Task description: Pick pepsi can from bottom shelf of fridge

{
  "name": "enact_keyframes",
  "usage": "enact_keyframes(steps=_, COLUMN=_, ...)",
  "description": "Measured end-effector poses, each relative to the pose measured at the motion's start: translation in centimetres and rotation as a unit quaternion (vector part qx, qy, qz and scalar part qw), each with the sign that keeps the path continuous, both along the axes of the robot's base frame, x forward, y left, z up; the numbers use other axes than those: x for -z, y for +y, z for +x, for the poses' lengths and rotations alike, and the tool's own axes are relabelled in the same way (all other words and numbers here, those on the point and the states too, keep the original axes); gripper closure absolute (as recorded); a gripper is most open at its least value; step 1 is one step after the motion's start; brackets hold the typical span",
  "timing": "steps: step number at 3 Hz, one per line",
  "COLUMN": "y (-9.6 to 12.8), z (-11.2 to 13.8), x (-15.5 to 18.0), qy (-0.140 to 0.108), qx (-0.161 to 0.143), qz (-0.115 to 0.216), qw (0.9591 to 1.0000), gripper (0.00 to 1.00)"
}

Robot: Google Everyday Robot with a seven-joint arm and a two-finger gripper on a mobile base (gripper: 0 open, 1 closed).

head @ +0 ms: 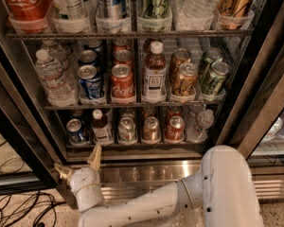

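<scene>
The fridge (146, 173) stands open in front of me. The pepsi can (75, 129), blue with a silver top, stands at the far left of the bottom shelf (132, 146), in a clear tray. My gripper (77, 159) is open and empty. It is low in front of the steel base, just below the shelf's front edge and a little below the pepsi can. One tan finger (94, 156) points up toward the shelf, the other (62, 170) points left. My white arm (180, 197) reaches in from the lower right.
On the bottom shelf, right of the pepsi can, stand a white-capped bottle (101, 127), a silver can (127, 129), two more cans and a water bottle (201, 123). The middle shelf holds blue cans (90, 81), Coca-Cola cans and bottles. Cables (19, 207) lie on the floor at the left.
</scene>
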State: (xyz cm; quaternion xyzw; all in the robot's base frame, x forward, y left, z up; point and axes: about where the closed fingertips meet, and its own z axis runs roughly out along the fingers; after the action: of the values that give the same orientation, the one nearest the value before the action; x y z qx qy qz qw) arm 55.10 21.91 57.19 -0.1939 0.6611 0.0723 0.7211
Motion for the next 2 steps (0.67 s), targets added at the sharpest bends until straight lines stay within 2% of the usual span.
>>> enact_keyframes(steps=1, y=0.37, z=1.07, x=-0.70, qy=-0.017, qx=0.005, qz=0.006, qw=0.9998, gripper=0.23)
enact_keyframes(steps=2, y=0.65, z=1.73, x=-1.18, qy=-0.027, qx=0.010, qz=0.013, qw=0.9995, gripper=0.31)
